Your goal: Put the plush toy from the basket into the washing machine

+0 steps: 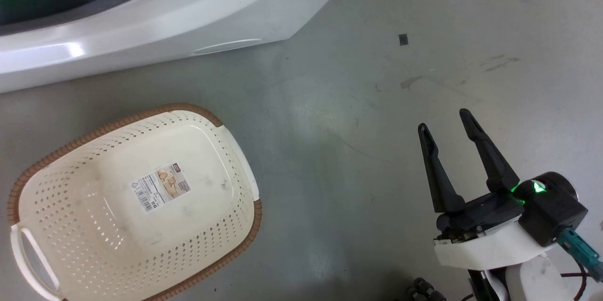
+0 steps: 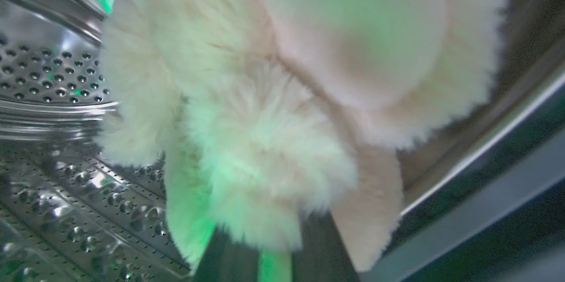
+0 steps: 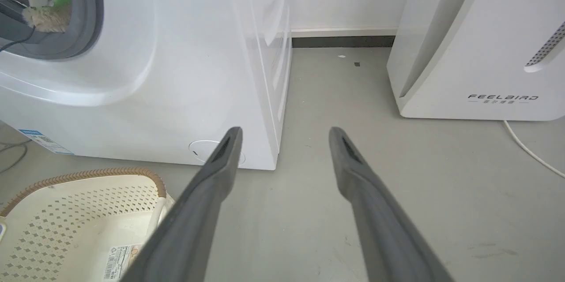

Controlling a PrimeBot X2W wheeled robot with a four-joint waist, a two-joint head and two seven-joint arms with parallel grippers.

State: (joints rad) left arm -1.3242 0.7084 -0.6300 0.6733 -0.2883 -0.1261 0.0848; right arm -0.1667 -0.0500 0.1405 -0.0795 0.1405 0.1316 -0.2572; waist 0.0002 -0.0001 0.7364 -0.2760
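The jaws of the right gripper [image 1: 444, 119] stood wide apart over the floor [image 1: 353, 150], gripping nothing. The left gripper's I could not judge, as fur smothered that wrist view. The plush toy [image 2: 273, 141] lay inside the washing machine [image 3: 176, 74] drum [image 2: 53, 74] – its top cut off – and the basket [image 1: 61, 183] sat beside the machine.

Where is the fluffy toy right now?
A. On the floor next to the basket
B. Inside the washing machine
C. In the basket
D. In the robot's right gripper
B. The left wrist view shows the plush toy right up against the shiny, holed steel inside of the washing machine, and in the head view the basket shows only its bare bottom and a sticker.
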